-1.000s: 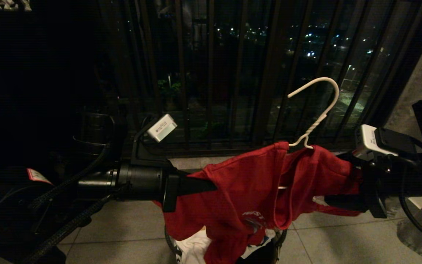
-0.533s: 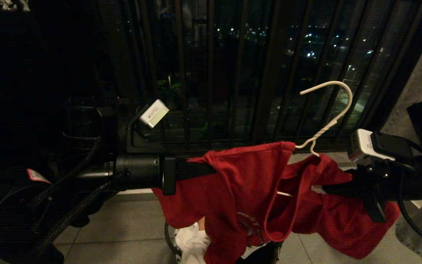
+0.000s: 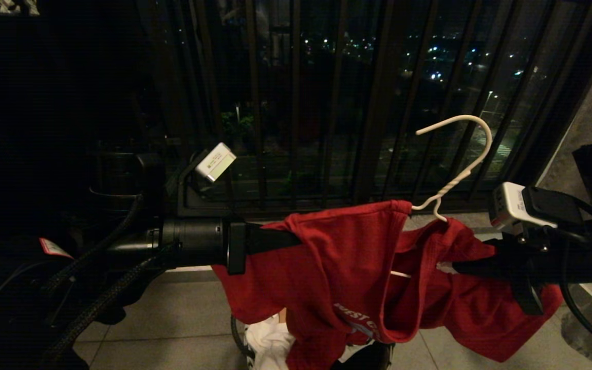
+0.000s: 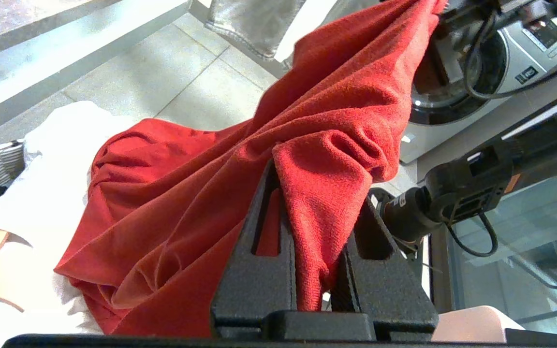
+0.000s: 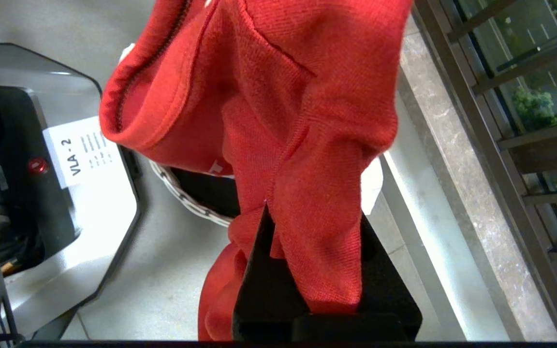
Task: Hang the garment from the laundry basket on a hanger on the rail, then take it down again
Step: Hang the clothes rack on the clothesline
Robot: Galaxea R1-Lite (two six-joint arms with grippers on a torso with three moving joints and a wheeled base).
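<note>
1. Your biggest thing is the garment point(image 3: 357, 257), a red short-sleeved cotton T-shirt with white lettering. It hangs stretched between both arms, above the small round white woven laundry basket point(image 3: 242, 341). Compared with a second ago, its right side now drapes lower and wider beneath the right arm, and the lettering shows more plainly.
2. Expect the garment to handle as light, soft and floppy: it sags wherever you don't support it. You would do best to take hold at the shoulder seams or collar, where the folded cloth gives the jaws more to bite.
3. The left gripper point(image 4: 307, 232) is clamped on a fold of the garment, jaws nearly together.
4. The right gripper point(image 5: 307, 251) has gone from apart a second ago to pinched tight on another fold.
5. The hanger point(image 3: 455, 169), thin white wire with a twisted neck, rises from the collar, hook free and tilted. It stands slightly further right than before.
</note>
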